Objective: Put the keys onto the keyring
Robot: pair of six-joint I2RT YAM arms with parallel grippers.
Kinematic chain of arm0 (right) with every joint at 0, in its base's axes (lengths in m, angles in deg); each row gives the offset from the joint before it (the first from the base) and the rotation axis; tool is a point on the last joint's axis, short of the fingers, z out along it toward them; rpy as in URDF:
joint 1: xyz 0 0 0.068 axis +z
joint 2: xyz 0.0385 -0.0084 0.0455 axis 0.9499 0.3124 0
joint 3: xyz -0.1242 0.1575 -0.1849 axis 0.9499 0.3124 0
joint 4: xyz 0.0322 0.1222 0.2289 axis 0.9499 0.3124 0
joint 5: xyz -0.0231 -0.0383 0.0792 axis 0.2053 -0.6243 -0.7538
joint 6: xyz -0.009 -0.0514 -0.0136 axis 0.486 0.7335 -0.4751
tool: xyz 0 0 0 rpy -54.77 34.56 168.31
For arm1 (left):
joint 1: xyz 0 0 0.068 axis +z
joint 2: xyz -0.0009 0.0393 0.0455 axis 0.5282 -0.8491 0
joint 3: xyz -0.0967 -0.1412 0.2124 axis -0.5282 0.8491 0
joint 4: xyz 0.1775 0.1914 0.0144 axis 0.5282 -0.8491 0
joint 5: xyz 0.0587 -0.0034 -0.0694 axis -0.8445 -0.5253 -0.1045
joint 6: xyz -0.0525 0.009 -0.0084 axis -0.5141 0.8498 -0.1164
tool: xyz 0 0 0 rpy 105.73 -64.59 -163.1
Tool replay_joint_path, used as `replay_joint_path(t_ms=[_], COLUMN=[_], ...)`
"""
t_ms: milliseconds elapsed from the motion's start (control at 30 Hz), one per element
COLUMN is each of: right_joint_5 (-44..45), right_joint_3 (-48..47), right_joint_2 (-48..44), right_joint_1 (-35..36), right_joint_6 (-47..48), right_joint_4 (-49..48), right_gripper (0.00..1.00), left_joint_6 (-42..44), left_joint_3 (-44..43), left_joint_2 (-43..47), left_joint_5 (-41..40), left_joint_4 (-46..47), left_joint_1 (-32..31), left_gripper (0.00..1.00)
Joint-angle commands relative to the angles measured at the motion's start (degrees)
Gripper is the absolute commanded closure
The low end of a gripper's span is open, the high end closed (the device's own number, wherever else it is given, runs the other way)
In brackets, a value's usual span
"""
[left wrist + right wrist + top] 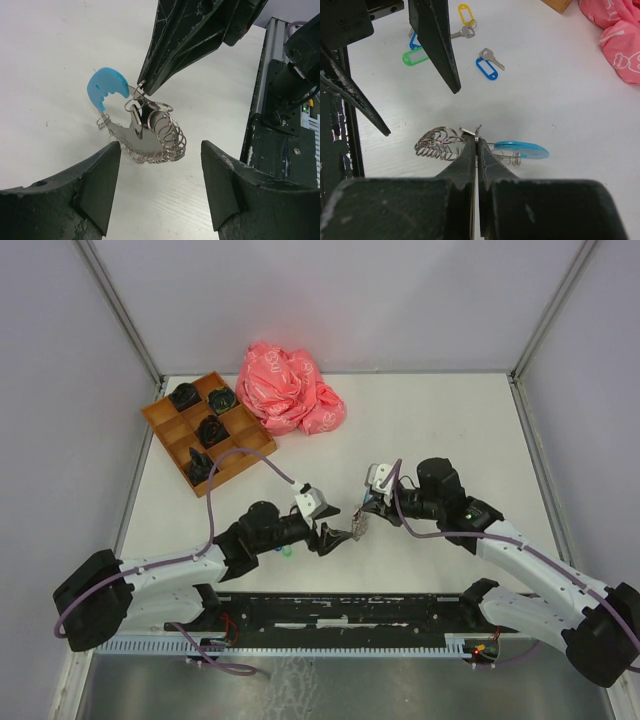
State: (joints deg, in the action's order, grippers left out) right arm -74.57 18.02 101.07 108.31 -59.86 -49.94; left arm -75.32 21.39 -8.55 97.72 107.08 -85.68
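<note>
The keyring (160, 137), a loop of silvery coiled wire with a light blue curved segment (106, 88), hangs well above the table. My right gripper (477, 136) is shut on a small metal ring at its top, and its dark fingers (170, 55) come down from above in the left wrist view. My left gripper (160, 147) stands open just short of the loop, with nothing between its fingers. Loose keys lie on the table beyond: a yellow-tagged key (465, 14), a blue-tagged key (487, 67) and a green-tagged key (415, 56). From above, both grippers meet at the keyring (358, 528).
An orange compartment tray (160, 412) with black objects stands at the back left. Next to it lies a crumpled pink bag (290, 390). The black base rail (340, 608) runs along the near edge.
</note>
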Motion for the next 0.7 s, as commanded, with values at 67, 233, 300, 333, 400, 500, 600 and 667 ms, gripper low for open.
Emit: replay_joint_path(t_ms=[67,233,300,333,400,500,600,667], right_joint_5=[3.0,4.6,5.0,5.1,5.2,5.3,5.3,5.3], right_joint_3=[-3.7,-4.0,-4.1,-4.0,-4.1,-3.9,-3.9,-3.8], right_joint_2=[0.6,0.8,0.8,0.8,1.0,1.1,1.2,1.4], right_joint_1=[1.1,1.5,1.5,1.7,1.7,1.9,2.0,2.1], right_joint_6=[-0.7,-1.6,-1.8,-2.0,-2.4,-2.9,-3.4,-3.7], right_joint_4=[-2.1,-2.4,-2.5,-2.6,-2.7,-3.0,-3.3,-3.4], right_gripper=[0.99,0.99,0.99,0.99,0.99,0.99,0.99,0.99], left_joint_6=[2.8,1.7,0.9,0.5,-0.2,-0.9,-2.1,-2.9], left_joint_3=[-1.0,-2.3,-2.5,-2.7,-3.2,-3.8,-4.6,-4.9], left_joint_2=[-2.8,-7.1,-8.4,-9.0,-10.2,-12.0,-13.7,-14.9], left_joint_5=[-9.4,-16.1,-18.1,-18.8,-20.1,-21.2,-21.4,-21.8], left_joint_4=[7.2,9.4,10.8,11.4,12.2,13.2,14.2,14.7], left_joint_1=[-3.9,-6.7,-7.5,-7.8,-8.3,-9.0,-9.4,-9.7], left_gripper=[0.27,0.26,0.26,0.26,0.26,0.3,0.35,0.38])
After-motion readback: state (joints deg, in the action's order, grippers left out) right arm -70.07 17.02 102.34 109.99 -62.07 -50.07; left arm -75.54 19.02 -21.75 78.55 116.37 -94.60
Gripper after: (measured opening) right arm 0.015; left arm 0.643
